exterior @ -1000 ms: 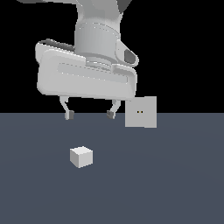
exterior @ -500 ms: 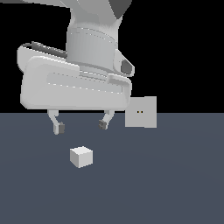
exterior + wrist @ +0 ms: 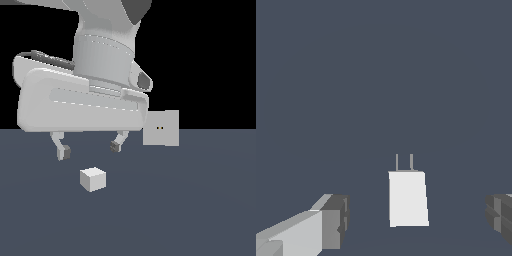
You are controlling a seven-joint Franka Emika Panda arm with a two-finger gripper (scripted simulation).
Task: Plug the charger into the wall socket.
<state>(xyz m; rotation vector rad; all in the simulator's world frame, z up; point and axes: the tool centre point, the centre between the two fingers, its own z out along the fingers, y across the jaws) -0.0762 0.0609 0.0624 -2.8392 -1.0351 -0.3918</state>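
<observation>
Jaws spread wide and gripping nothing, my gripper (image 3: 89, 149) is sinking lower than a moment ago, closing on the charger (image 3: 93, 179) lying mid-bench just beneath, its prongs clear of my fingers. Rightward, the wall socket (image 3: 161, 128) is standing at the bench's far edge.

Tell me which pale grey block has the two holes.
The wall socket, the flat upright plate at the exterior view's right. The charger, a plain cube below the open gripper, has none.
</observation>
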